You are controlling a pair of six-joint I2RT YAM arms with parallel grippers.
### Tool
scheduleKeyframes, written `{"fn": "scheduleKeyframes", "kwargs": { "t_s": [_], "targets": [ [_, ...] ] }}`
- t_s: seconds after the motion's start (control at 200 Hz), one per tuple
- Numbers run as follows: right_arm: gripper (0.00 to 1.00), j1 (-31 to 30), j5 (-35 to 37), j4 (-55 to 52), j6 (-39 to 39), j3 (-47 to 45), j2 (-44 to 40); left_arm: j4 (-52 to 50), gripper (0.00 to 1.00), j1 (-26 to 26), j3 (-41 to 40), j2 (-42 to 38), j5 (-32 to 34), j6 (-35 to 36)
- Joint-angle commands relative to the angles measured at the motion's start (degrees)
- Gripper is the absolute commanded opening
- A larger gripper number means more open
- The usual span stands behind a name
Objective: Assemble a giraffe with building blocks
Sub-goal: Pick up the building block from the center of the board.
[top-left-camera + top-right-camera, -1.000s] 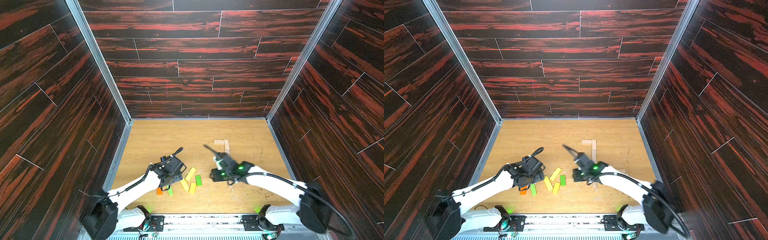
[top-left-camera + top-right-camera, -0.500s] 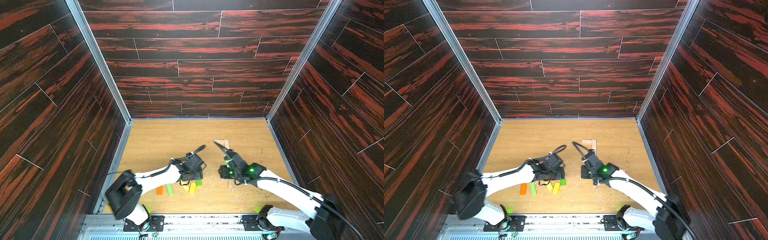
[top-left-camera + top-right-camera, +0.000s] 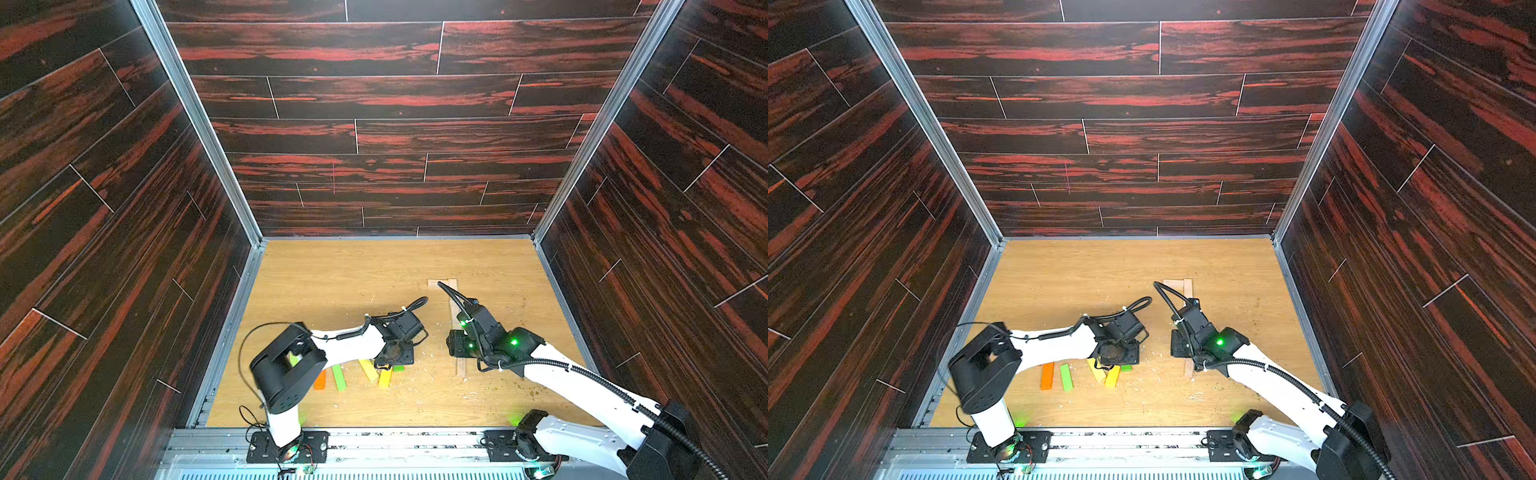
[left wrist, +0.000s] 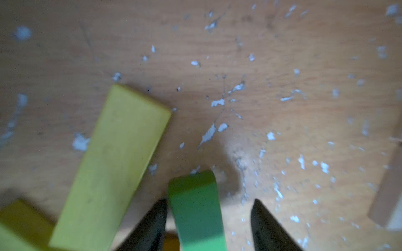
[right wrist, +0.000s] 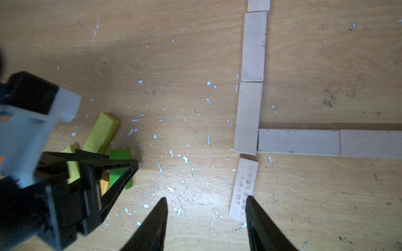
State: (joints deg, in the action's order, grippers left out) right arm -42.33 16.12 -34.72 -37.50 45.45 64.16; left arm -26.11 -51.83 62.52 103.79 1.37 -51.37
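The building blocks lie flat on the wooden floor. A short green block (image 4: 195, 208) sits between the fingers of my left gripper (image 4: 208, 208). The jaws are open: one finger is close beside the block, the other stands well clear. Two yellow blocks (image 4: 113, 165) (image 3: 385, 378) lie beside it. An orange block (image 3: 320, 380) and a longer green one (image 3: 338, 377) lie further left. Pale blocks (image 5: 248, 117) form a line with a side branch (image 5: 298, 142). My right gripper (image 5: 205, 202) is open and empty, with one finger next to a printed pale block (image 5: 243, 189).
White flecks and crumbs litter the floor (image 5: 174, 121) between the coloured blocks and the pale row. Dark panelled walls (image 3: 374, 137) enclose the floor on three sides. The two wrists hang close together in both top views, the left arm (image 3: 1054, 345) stretched across the near floor.
My left arm swung right from the orange and green blocks to the short green block, and its jaws narrowed around it. My right arm shifted right toward the pale row.
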Motion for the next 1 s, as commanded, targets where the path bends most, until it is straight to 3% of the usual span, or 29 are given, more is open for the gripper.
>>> {"fn": "scheduleKeyframes", "kwargs": {
  "t_s": [0.0, 0.16, 0.346, 0.431, 0.536, 0.626, 0.772, 0.882, 0.997],
  "targets": [
    [0.58, 0.35, 0.58, -0.88, -0.03, -0.93, -0.68, -2.68, 0.53, -0.72, 1.58, 1.81, -0.30, 0.90],
    [0.58, 0.66, 0.66, -0.87, 0.08, -1.15, -0.84, -3.83, 0.37, -1.32, 2.24, 1.84, 0.89, 1.39],
    [0.58, 1.82, 0.75, -1.47, 0.32, -0.98, -2.10, -10.52, 0.25, -1.09, 7.01, 0.28, 4.61, 4.92],
    [0.58, 2.78, 0.62, -1.94, 0.76, -0.67, -3.25, -14.54, 0.19, -0.03, 11.38, 0.81, 6.40, 7.63],
    [0.58, 4.03, 0.66, -2.66, 1.37, -0.30, -4.84, -17.78, 0.06, 3.42, 16.48, 1.26, 7.88, 11.40],
    [0.58, 4.92, 0.51, -3.05, 1.83, -0.10, -5.78, -19.20, 0.07, 8.07, 20.47, 1.81, 9.39, 12.97],
    [0.58, 5.57, -0.02, -3.09, 2.21, -0.23, -5.97, -20.93, 0.16, 15.70, 28.13, 5.70, 11.86, 12.41],
    [0.58, 6.09, -1.30, -2.32, 2.16, -0.69, -5.74, -18.76, 0.17, 21.13, 30.72, 8.84, 9.75, 7.23],
    [0.58, 6.29, -2.37, -1.76, 2.06, -1.14, -5.61, -11.01, 0.15, 26.38, 27.99, 10.40, 6.69, -2.68]
  ]
}}
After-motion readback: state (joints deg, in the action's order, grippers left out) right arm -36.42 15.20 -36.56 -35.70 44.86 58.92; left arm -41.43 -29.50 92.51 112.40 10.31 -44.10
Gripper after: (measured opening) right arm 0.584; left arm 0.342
